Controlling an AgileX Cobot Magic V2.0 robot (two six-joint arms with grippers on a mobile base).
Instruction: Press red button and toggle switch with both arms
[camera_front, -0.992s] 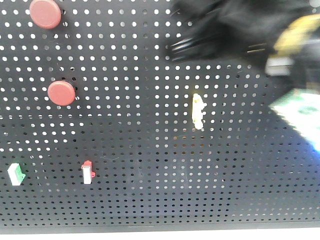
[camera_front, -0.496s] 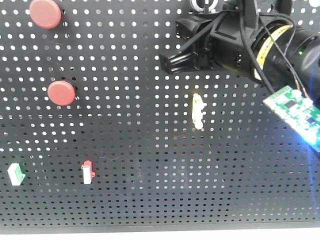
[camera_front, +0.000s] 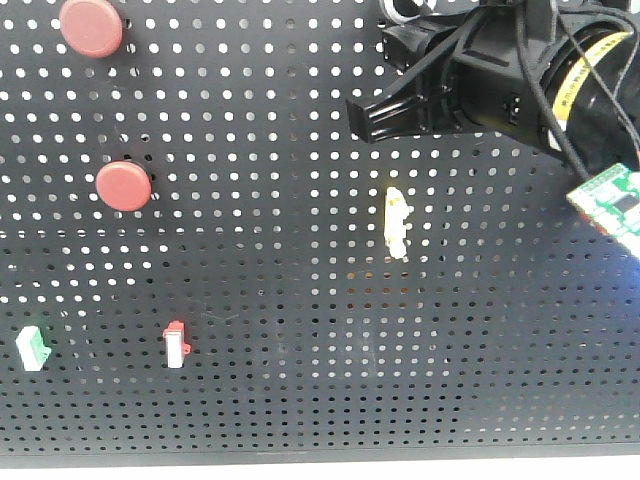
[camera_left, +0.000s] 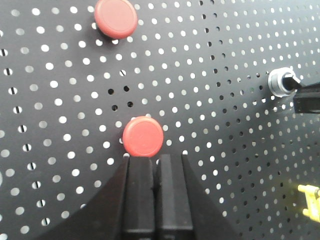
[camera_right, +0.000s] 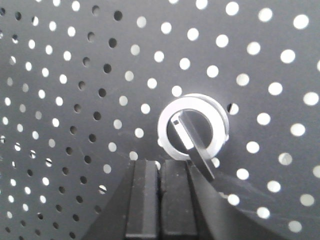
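Note:
In the left wrist view the lower red button (camera_left: 143, 136) sits on the black pegboard just above my left gripper (camera_left: 155, 159), which is shut and empty, its tips at the button's lower edge. A second red button (camera_left: 116, 17) is higher up. Both show in the front view, upper (camera_front: 90, 27) and lower (camera_front: 123, 186); the left arm does not. The toggle switch (camera_right: 192, 127), a silver ring whose black lever slants down-right, is just above my shut right gripper (camera_right: 161, 162). The lever's tip lies beside the right finger. In the front view the right gripper (camera_front: 365, 118) points left below the switch (camera_front: 400, 10).
A pale yellow upright piece (camera_front: 397, 222) is mounted below the right arm. A red clip bracket (camera_front: 176, 343) and a green-and-white piece (camera_front: 32, 348) sit low on the left. A green circuit board (camera_front: 610, 200) hangs off the right arm. The pegboard's bottom edge (camera_front: 320, 458) runs across.
The right arm, blurred in motion a second ago, has settled; its gripper tip has since shifted a little right and up, toward the toggle switch. The buttons and other fittings have not moved.

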